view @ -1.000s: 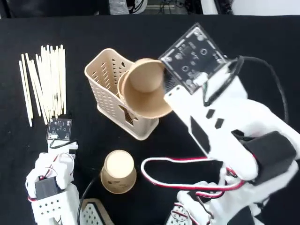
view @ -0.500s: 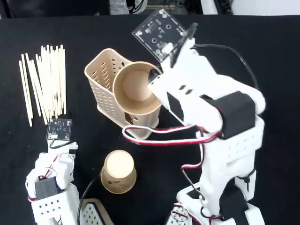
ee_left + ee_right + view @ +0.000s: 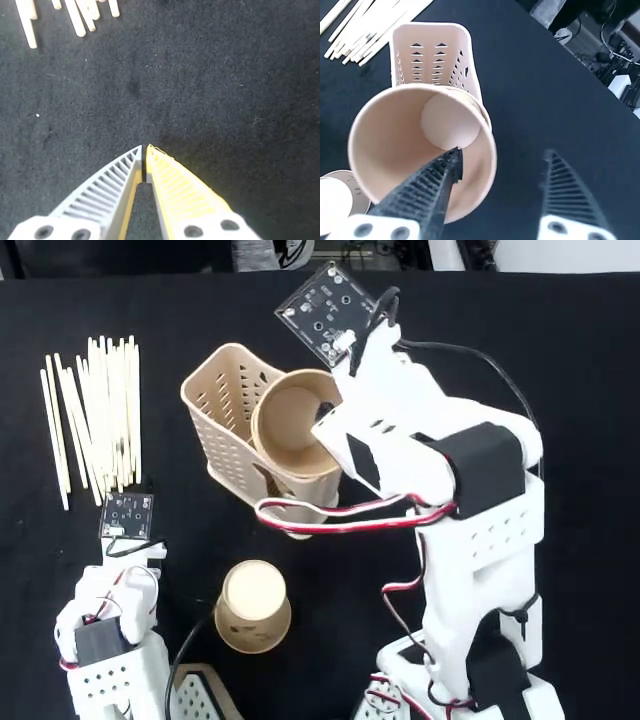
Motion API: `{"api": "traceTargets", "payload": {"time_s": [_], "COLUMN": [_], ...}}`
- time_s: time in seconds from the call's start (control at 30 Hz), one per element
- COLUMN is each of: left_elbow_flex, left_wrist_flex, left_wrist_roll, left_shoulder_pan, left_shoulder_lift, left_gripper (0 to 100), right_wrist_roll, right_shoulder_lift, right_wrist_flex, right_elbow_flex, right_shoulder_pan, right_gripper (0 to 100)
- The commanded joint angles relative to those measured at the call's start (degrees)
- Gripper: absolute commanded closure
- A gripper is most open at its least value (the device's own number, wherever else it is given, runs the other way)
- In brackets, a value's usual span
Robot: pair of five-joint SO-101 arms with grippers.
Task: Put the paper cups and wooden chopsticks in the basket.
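Paper cup [image 3: 395, 145] at basket [image 3: 430, 50] mouth; right end effector [image 3: 505, 152] spread; left end effector [image 3: 145, 148] pressed together.

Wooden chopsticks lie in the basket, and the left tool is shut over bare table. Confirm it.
Wrong: the high view shows the wooden chopsticks spread on the table beside the basket, not in it. The left tool is shut over bare table.

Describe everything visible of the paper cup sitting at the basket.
The paper cup is tan and empty, its mouth open upward with a paler round bottom inside. It sits tilted in the top of the cream slotted basket, rim well above the basket's. The right gripper straddles its wall, open: one finger inside the mouth, the other outside, apart.
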Motion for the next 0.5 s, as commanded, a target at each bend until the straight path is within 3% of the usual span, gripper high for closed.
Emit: {"api": "traceTargets", "payload": {"time_s": [0.0,0.23,0.47], "left_elbow_flex": [1.0,1.0,1.0], "left_wrist_flex": [0.3,0.3,0.3], "left_wrist_roll": [-0.3,-0.3,-0.3], "left_shoulder_pan": [0.2,0.2,0.2], "left_shoulder_lift": [-0.1,-0.1,-0.1], "left_gripper": [97,97,97], "right_wrist_roll": [-0.4,-0.5,-0.5], "right_shoulder_lift": [-0.1,0.0,-0.1], "right_wrist_flex": [0.6,-3.2,-18.7], "right_elbow_flex": [-6.4,-10.6,10.9], "right_shoulder_pan": [-0.7,-1.1,-4.2], "right_gripper": [71.6,71.6,71.6]}}
